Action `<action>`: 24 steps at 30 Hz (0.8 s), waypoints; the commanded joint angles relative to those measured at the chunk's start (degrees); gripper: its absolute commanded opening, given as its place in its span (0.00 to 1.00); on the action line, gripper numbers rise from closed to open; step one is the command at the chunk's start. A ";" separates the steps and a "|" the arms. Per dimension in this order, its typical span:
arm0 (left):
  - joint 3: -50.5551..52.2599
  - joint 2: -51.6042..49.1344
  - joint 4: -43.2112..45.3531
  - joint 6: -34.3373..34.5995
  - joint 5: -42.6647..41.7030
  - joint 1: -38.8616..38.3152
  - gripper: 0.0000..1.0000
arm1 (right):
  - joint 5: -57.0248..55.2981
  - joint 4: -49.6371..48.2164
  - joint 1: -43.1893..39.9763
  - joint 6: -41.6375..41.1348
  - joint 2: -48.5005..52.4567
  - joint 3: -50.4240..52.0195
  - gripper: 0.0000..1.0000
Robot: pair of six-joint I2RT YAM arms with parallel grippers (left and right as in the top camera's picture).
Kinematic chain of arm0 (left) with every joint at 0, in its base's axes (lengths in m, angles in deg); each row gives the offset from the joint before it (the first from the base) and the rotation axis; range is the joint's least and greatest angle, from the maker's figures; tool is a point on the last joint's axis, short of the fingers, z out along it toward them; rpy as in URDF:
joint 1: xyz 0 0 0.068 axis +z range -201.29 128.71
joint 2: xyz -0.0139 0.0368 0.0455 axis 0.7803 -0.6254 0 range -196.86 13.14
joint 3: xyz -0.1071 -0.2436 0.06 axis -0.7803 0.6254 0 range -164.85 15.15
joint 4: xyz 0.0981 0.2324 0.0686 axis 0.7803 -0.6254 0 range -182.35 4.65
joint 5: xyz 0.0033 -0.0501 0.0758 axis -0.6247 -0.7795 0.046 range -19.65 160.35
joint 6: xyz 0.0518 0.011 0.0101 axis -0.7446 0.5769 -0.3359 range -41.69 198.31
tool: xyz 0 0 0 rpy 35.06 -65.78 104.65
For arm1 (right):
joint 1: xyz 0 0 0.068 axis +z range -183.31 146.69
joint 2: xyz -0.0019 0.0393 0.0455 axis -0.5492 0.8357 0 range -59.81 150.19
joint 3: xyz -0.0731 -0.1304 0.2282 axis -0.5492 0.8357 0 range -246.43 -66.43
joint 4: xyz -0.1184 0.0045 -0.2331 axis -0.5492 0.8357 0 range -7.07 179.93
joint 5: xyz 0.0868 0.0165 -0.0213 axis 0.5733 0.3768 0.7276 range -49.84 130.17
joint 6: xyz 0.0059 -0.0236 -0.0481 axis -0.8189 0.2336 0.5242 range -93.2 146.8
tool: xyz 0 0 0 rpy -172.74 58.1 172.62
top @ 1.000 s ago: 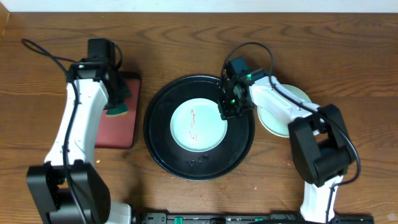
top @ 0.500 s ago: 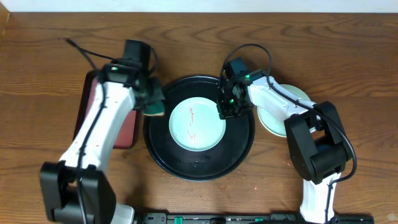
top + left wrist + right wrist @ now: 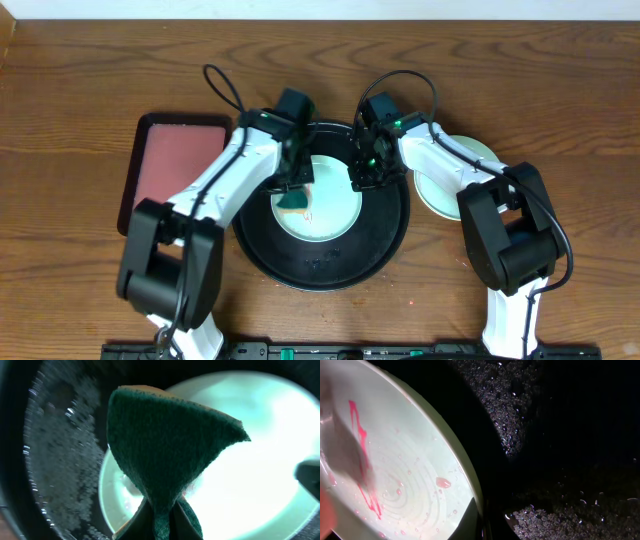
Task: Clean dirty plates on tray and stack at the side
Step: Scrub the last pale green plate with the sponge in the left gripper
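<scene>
A pale mint plate (image 3: 335, 210) lay in the middle of the black tray (image 3: 320, 268) on the tabletop (image 3: 80, 80), wet with droplets and marked by thin red smears (image 3: 362, 460) across its centre. The left tool (image 3: 297, 188) was clamped on a dark green sponge (image 3: 170, 445) held over the plate's left half — the right tool (image 3: 362, 180) pinched its right rim.

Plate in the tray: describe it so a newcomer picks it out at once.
Start at the big round black tray mid-table. The pale mint plate lies inside it, the only plate there. Unlike the plates stacked on bare wood to the tray's right, it carries red smears, with a dark green sponge over its left side.
</scene>
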 commanded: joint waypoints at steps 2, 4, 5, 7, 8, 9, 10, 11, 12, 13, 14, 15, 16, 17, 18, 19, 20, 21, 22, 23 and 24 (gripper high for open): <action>0.22 -2.86 -1.07 3.85 -0.07 -2.21 0.07 | -0.87 -0.48 0.17 -0.96 2.23 -0.61 0.01; 0.22 -4.00 -1.01 3.82 -0.61 -3.48 0.08 | -0.87 -0.48 0.17 -0.96 2.23 -0.61 0.01; 0.22 -4.39 -0.98 3.85 -0.92 -4.04 0.07 | -0.87 -0.48 0.17 -0.96 2.23 -0.61 0.01; 0.22 -5.33 -0.98 3.87 -2.05 -5.33 0.08 | -0.87 -0.46 0.17 -0.96 2.23 -0.61 0.01; 0.22 -5.81 -0.94 3.93 -2.49 -6.01 0.07 | -0.87 -0.48 0.17 -0.96 2.23 -0.61 0.01; 0.22 -6.23 -0.74 4.59 -2.51 -6.91 0.08 | -0.87 -0.48 0.17 -0.94 2.23 -0.61 0.01; 0.22 -6.62 -0.52 4.94 -2.49 -7.63 0.08 | -0.87 -0.48 0.17 -0.94 2.23 -0.61 0.01; 0.22 -6.86 -0.20 4.92 -2.49 -8.28 0.08 | -0.87 -0.48 0.17 -0.94 2.23 -0.61 0.01; 0.22 -7.04 0.20 4.74 -2.47 -8.94 0.07 | -0.87 -0.46 0.17 -0.94 2.23 -0.61 0.01; 0.22 -7.06 0.63 3.89 -2.51 -9.35 0.08 | -0.87 -0.46 0.17 -0.94 2.23 -0.61 0.01; 0.20 -6.99 1.03 2.67 -2.95 -9.55 0.08 | -0.87 -0.46 0.17 -0.94 2.23 -0.61 0.01; 0.20 -6.75 1.66 0.81 -4.00 -9.62 0.07 | -0.87 -0.46 0.17 -0.94 2.23 -0.61 0.01; 0.20 -6.56 2.60 -1.88 -5.57 -9.60 0.07 | -0.87 -0.46 0.17 -0.94 2.23 -0.61 0.01; 0.20 -6.29 3.65 -4.68 -7.17 -9.53 0.07 | -0.87 -0.46 0.17 -0.94 2.23 -0.61 0.01; 0.20 -6.12 4.44 -6.60 -8.15 -9.33 0.07 | -0.87 -0.46 0.17 -0.96 2.23 -0.61 0.01; 0.20 -5.90 5.03 -7.56 -8.48 -9.09 0.08 | -0.87 -0.46 0.17 -0.96 2.23 -0.61 0.01; 0.20 -5.70 5.60 -7.76 -8.44 -8.74 0.08 | -0.87 -0.46 0.17 -0.96 2.23 -0.61 0.01; 0.20 -5.60 6.25 -7.87 -8.44 -8.26 0.07 | -0.87 -0.46 0.17 -0.96 2.23 -0.61 0.01; 0.20 -5.46 6.93 -7.87 -8.44 -7.54 0.07 | -0.87 -0.46 0.17 -0.96 2.23 -0.61 0.01; 0.20 -5.46 7.61 -7.82 -8.41 -6.78 0.07 | -0.87 -0.46 0.17 -0.96 2.23 -0.61 0.01; 0.20 -5.46 8.02 -7.80 -8.31 -6.10 0.07 | -0.87 -0.46 0.17 -0.96 2.23 -0.61 0.01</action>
